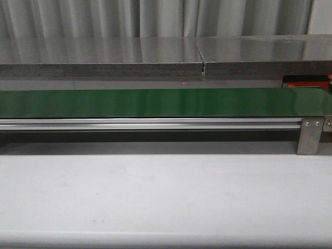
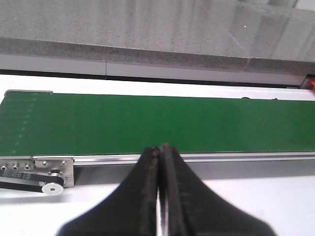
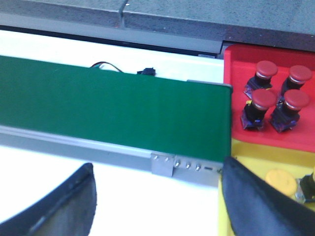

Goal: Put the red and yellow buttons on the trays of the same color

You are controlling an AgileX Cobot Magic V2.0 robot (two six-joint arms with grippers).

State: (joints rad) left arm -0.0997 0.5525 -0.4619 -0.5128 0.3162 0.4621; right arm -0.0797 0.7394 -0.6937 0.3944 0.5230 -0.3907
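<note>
Several red buttons (image 3: pixel 263 98) stand on black bases in the red tray (image 3: pixel 241 59) past the belt's end. Beside it, the yellow tray (image 3: pixel 275 155) holds a yellow button (image 3: pixel 280 179), and part of another button (image 3: pixel 307 189) shows at the frame edge. My right gripper (image 3: pixel 157 163) is open over the white table, holding nothing, with one finger (image 3: pixel 246 196) over the yellow tray's corner. My left gripper (image 2: pixel 160 147) is shut with nothing in it, near the belt's front rail. A sliver of the red tray (image 1: pixel 306 83) shows in the front view. Neither gripper shows there.
A long green conveyor belt (image 1: pixel 155 102) with an aluminium rail (image 1: pixel 150 123) runs across the table. Its end bracket (image 1: pixel 310 136) is at the right, and a pulley (image 2: pixel 51 188) is at the other end. A grey stone ledge (image 1: pixel 104 57) lies behind it. White tabletop (image 1: pixel 155 197) lies in front.
</note>
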